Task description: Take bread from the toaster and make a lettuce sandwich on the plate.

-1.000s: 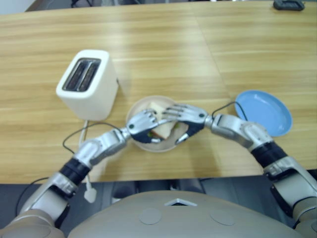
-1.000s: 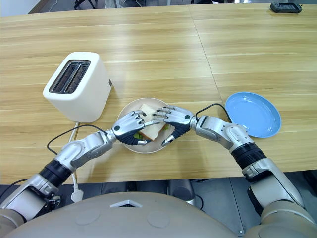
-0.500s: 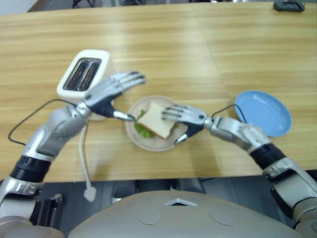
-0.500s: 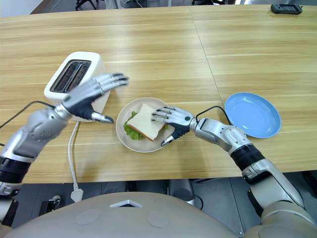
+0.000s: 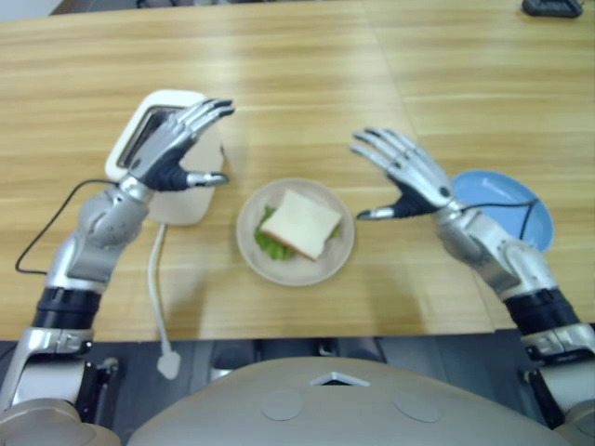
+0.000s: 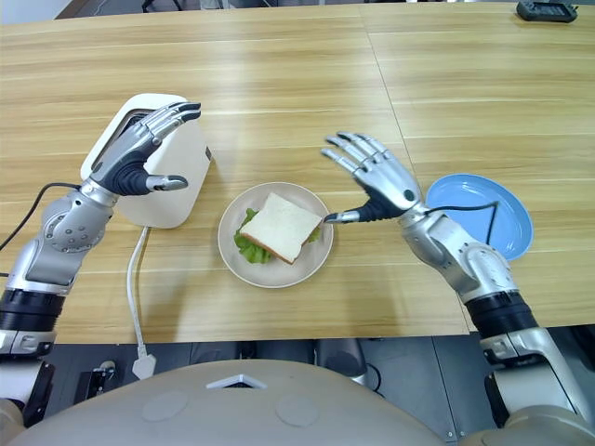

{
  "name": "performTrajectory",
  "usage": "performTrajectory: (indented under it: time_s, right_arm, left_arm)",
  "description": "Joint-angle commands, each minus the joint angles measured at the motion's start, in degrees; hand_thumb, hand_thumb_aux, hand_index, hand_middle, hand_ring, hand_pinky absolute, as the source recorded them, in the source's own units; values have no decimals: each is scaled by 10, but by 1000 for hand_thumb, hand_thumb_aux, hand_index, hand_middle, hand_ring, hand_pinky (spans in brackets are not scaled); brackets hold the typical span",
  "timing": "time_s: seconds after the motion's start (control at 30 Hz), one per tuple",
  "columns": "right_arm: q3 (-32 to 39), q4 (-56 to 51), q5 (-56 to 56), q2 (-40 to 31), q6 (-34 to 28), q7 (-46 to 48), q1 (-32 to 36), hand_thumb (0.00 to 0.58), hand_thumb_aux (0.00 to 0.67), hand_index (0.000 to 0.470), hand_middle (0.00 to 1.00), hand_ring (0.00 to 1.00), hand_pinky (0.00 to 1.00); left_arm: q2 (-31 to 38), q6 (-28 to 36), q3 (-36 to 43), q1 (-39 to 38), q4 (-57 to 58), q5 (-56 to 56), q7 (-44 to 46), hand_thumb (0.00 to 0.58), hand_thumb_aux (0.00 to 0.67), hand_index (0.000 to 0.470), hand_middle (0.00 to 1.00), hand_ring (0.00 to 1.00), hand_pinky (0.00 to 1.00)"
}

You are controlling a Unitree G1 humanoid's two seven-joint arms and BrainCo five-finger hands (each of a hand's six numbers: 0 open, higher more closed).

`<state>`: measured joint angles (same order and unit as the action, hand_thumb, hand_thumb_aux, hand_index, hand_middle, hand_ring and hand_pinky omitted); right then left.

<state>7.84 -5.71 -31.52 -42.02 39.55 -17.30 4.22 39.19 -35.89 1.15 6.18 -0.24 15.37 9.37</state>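
Down at the near edge of the tabletop (image 6: 279,93), left of centre, a white power cord (image 6: 130,288) spills over the side and its plug hangs below the table.

Just in from that near edge, about the middle, sits the beige plate (image 6: 279,277), and the sandwich is on it. A square slice of bread (image 6: 281,226) lies on top, turned at an angle, and green lettuce (image 6: 244,245) pokes out from under its left side. Nothing is touching it; both hands are off the plate.

Over to the right, near the right end of the near edge, a blue plate (image 6: 511,232) lies flat with the right arm's thin black cable hanging in the air above it.

The right hand (image 6: 381,181) hovers between the two plates, raised above the wood, palm toward the sandwich. Its fingers are spread wide and it holds nothing.

On the other side, the left hand (image 6: 139,163) is up over the toaster (image 6: 172,200), fingers stretched out over the top where the slots are, thumb sticking out to the right. That one is released too, with nothing in its grasp. The white toaster stands to the left of the beige plate and a little farther back, with the cord running out from its base.

Right at the far right corner lies a small dark object (image 6: 542,9), too small to make out.
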Motion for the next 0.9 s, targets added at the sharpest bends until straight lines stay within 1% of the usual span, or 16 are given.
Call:
performTrajectory:
  time_s: [0.03,0.07,0.1,0.13,0.17,0.2,0.23,0.27,0.4,0.43,0.5,0.57,0.63,0.77,0.9]
  right_arm:
    - [-1,11,225,-51,58,144,-71,0,0,0,0,0,0]
    - [5,11,263,-67,67,179,-94,164,102,70,0,0,0]
    - [11,8,297,-81,70,218,-116,278,187,128,20,20,20]
    - [14,-5,312,-95,77,249,-140,447,349,240,427,427,427]
    - [14,-14,321,-102,81,272,-154,447,349,240,427,427,427]
    - [13,-21,335,-105,81,293,-164,568,573,393,784,784,784]
    - [11,-26,345,-107,81,312,-170,568,573,393,784,784,784]
    - [13,-29,348,-110,78,334,-175,580,670,460,1000,1000,1000]
    - [28,-26,349,-107,65,410,-185,580,670,460,1000,1000,1000]
    - [45,-25,339,-103,60,434,-185,580,670,460,1000,1000,1000]
    - [75,-21,326,-88,46,476,-176,580,670,460,1000,1000,1000]
    - [90,-19,315,-73,37,498,-167,580,670,460,1000,1000,1000]
    - [109,-22,302,-48,30,516,-152,580,670,460,1000,1000,1000]
    - [136,-40,271,5,27,529,-123,580,670,460,1000,1000,1000]
    - [154,-73,234,46,30,530,-100,580,670,460,1000,1000,1000]
  left_arm:
    - [47,-32,30,-72,-8,-99,114,580,670,460,302,302,302]
    - [63,-39,40,-95,-7,-117,143,580,670,460,1000,1000,1000]
    - [78,-42,49,-116,-5,-131,173,580,670,460,1000,1000,1000]
    - [96,-42,59,-141,0,-140,204,580,670,460,1000,1000,1000]
    - [107,-41,65,-157,2,-146,224,580,670,460,1000,1000,1000]
    - [116,-37,70,-170,5,-151,242,580,670,460,1000,1000,1000]
    - [121,-37,73,-180,8,-153,255,580,670,460,1000,1000,1000]
    - [123,-30,78,-186,10,-153,267,580,670,460,1000,1000,1000]
    - [127,-14,94,-197,20,-136,309,580,670,460,1000,1000,1000]
    - [126,-10,102,-196,26,-127,319,580,670,460,1000,1000,1000]
    - [110,-8,124,-184,48,-93,327,580,670,460,1000,1000,1000]
    - [92,-11,137,-172,62,-74,325,580,670,460,1000,1000,1000]
    - [65,-16,152,-146,82,-25,300,580,670,460,1000,1000,1000]
    - [5,-27,181,-80,160,106,205,580,670,460,1000,1000,1000]
    - [-15,-49,214,-59,218,160,160,580,670,460,1000,1000,1000]
